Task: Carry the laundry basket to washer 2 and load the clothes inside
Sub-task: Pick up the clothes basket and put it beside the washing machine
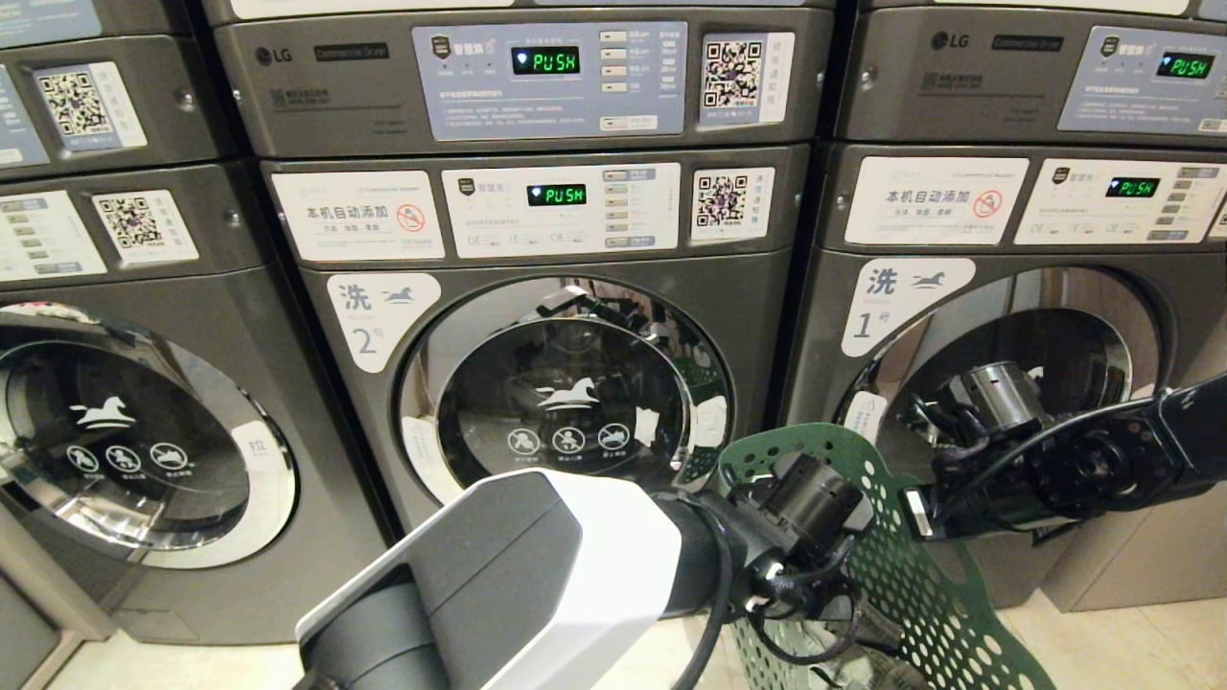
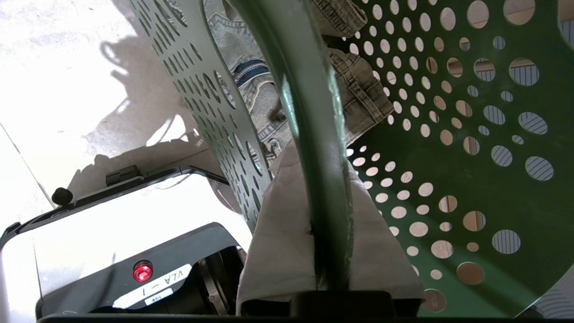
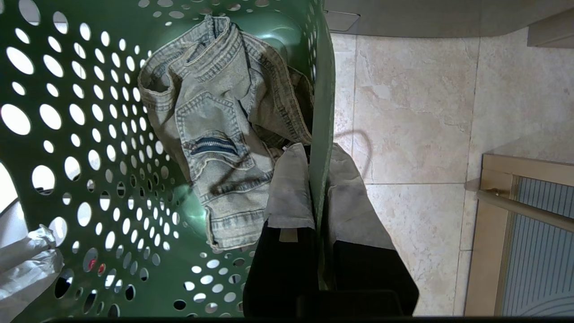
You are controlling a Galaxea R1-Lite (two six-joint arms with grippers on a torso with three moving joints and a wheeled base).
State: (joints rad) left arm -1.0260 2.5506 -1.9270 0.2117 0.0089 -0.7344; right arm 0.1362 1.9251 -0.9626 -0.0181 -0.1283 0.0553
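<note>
your left gripper (image 2: 320, 251) is pinched tight on the near rim of the laundry basket (image 1: 920, 575). your right gripper (image 3: 320, 215) is squeezed on the far rim. the green holey basket hangs between them. washer 2 (image 1: 566, 393) sits at about 10 o'clock from the basket, door shut. faded jeans (image 3: 219, 134) lie inside.

From my head camera, the laundry basket (image 1: 920, 575) is cut off at the near edge, its clothes partly hidden. My left arm (image 1: 537, 585) covers washer 2's door (image 1: 566, 393) bottom, probably shut.
</note>
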